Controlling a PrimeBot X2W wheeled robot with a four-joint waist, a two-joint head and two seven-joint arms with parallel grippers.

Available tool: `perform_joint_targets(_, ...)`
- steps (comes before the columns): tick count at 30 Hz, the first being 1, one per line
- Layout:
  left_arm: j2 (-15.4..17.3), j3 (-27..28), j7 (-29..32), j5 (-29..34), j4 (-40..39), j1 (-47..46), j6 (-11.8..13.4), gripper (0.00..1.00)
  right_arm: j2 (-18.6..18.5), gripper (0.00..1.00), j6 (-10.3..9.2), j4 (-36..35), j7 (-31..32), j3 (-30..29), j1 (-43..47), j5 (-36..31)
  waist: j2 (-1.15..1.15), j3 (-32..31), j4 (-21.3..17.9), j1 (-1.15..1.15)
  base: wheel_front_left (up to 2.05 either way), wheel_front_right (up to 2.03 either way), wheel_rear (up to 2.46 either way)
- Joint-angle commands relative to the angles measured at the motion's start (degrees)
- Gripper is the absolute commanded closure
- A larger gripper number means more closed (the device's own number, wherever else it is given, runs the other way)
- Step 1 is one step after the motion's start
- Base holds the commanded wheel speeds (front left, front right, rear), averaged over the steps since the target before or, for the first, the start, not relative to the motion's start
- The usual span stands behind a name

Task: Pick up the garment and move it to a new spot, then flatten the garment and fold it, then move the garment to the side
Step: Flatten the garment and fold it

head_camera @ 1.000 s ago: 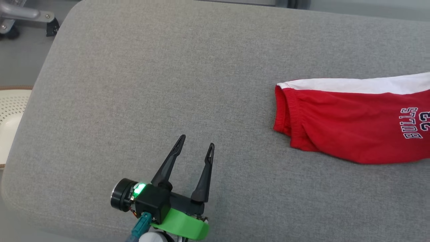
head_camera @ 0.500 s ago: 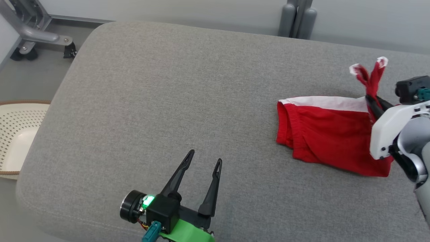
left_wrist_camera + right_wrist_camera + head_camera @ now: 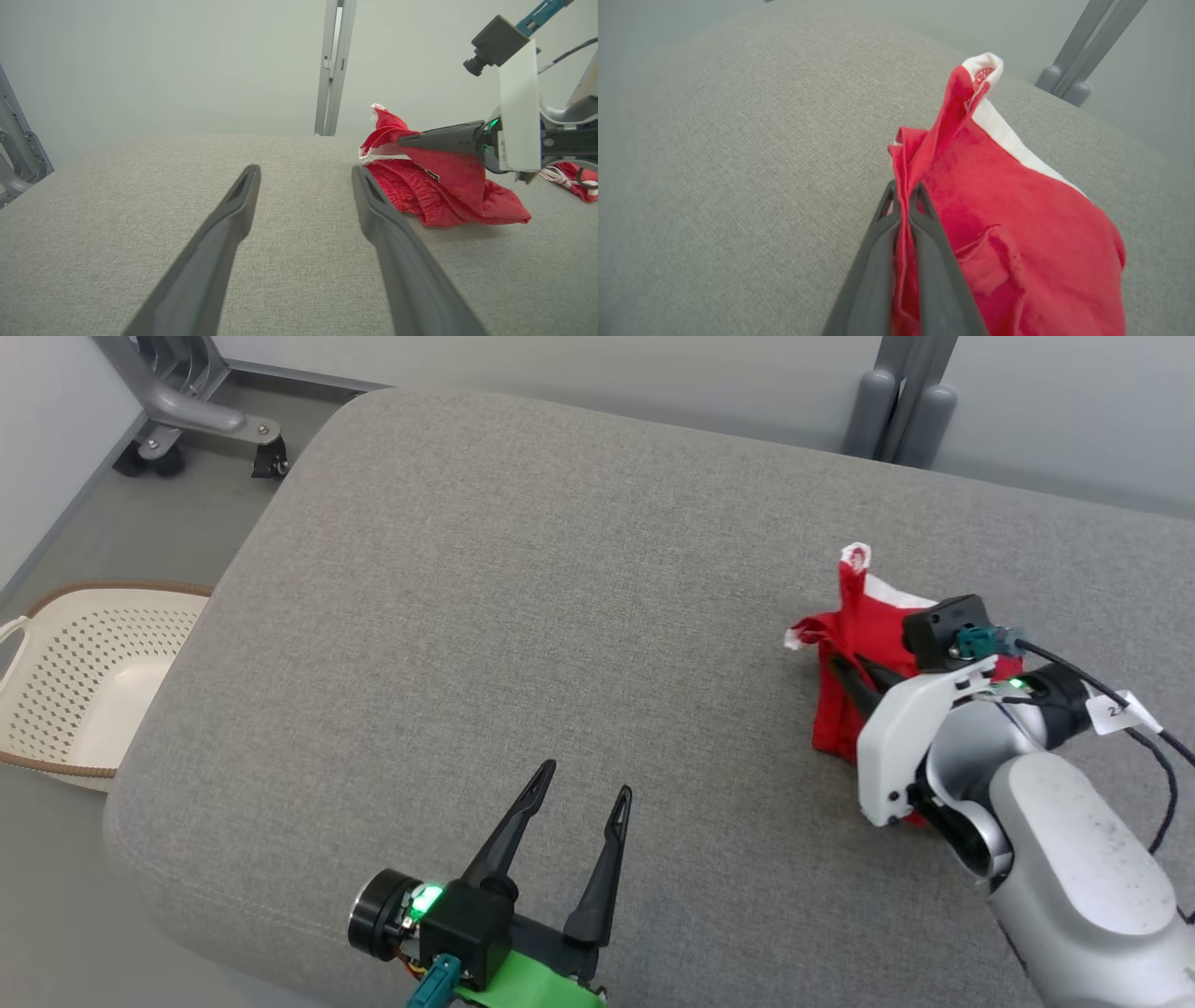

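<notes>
There is one grey cushion (image 3: 523, 588), and on its right part is one garment (image 3: 859, 616), red with a white edge; a further bit of red-and-white cloth (image 3: 572, 179) lies on the cushion farther right, and I cannot tell whether it is a second piece. Two end effectors are over the cushion, the left end effector (image 3: 585, 780) near its front edge and the right end effector (image 3: 905, 187) at the garment, each with two dark fingers. Off the cushion are one white perforated basket (image 3: 93, 653) by its left end, one wheeled metal frame (image 3: 191, 411) past its far left corner, and two grey posts (image 3: 901, 415) behind its far edge.
</notes>
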Motion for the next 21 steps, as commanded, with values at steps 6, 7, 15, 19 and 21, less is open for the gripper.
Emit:
perform_joint_targets(6,0.09,0.35,0.01,-0.58,-0.01,-0.28,0.64,0.00,0.71,0.00,-0.07,-1.23,-6.00,0.43,-1.63,2.74,0.00,-0.94,-1.71,0.00,0.00,0.00,0.00)
perform_joint_targets(7,0.09,0.47,0.00,-0.52,-0.03,-0.06,0.77,0.00,0.24,0.00,-0.07,-1.55,-6.74,0.04,-1.48,2.76,0.00,-1.29,-2.23,0.00,0.00,0.00,0.00)
perform_joint_targets(15,0.09,1.81,0.00,0.20,-0.36,1.89,1.35,0.00,-3.76,0.00,-0.07,-3.95,-12.93,-7.23,3.38,6.52,0.00,-3.41,-7.07,0.00,0.00,0.00,0.00)
perform_joint_targets(19,0.09,3.01,0.01,0.35,-0.70,2.56,1.64,0.00,-5.56,0.00,-0.03,-3.77,-16.53,-9.97,7.27,7.52,0.00,-3.83,-9.14,0.00,0.00,0.00,0.00)
perform_joint_targets(21,0.10,3.71,0.01,0.45,-0.76,3.15,1.69,0.00,-5.36,0.00,-0.03,-3.17,-18.03,-10.24,9.19,8.22,0.00,-4.15,-10.08,0.00,0.00,0.00,0.00)
